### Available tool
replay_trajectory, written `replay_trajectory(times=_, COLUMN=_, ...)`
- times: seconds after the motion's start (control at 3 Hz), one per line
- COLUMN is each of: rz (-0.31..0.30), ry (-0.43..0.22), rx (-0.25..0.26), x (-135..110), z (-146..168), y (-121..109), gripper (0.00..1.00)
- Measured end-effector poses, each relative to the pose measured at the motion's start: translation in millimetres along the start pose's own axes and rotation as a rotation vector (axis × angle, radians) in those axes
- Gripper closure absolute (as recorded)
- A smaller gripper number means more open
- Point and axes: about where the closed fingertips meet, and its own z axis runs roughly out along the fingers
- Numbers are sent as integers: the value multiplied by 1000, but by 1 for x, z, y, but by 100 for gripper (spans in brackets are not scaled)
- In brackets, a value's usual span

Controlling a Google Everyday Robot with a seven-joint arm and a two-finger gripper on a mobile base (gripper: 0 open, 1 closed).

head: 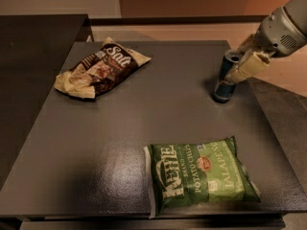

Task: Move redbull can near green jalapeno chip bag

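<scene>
**End effector clamped on redbull can at right edge of worktop, green bag well apart**

Dark grey worktop point(139, 123) fills most of the view, matte, a little glare in the lower middle. A second dark surface point(38, 47) sits along its left side, and a darker strip runs down the right.

Green jalapeno chip bag point(204, 178) lies flat near the front edge, right of centre. White lettering runs sideways and the white seam edge faces left. Nothing touches it.

Brown and cream Salt bag point(100, 68) is at the back left, crumpled, with its open end bunched toward the left. It is well apart from both other items.

Grey robot arm point(283, 30) enters from the upper right corner, angled down and to the left.

Redbull can point(223, 87) stands on the worktop at the back right, close to the right edge. It is dark blue and silver with the silver top visible, and it leans slightly right in view. Its base is on the surface. It is well apart from the green bag, which lies toward the front, with bare worktop between them.

End effector point(235, 65) is at the can's upper half. Its pale fingers point(249, 65) sit on either side of the can, one across the near right side and one behind the top, pressed in and pinching the can.
</scene>
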Motion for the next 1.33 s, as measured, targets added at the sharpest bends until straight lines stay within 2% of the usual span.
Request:
replay_trajectory(times=1.0, rz=-93, ry=-23, rx=-177, x=-20, z=9, y=72, gripper=100)
replay_trajectory(times=1.33, rz=-109, ry=-26, rx=-202, x=-23, z=10, y=83, gripper=100)
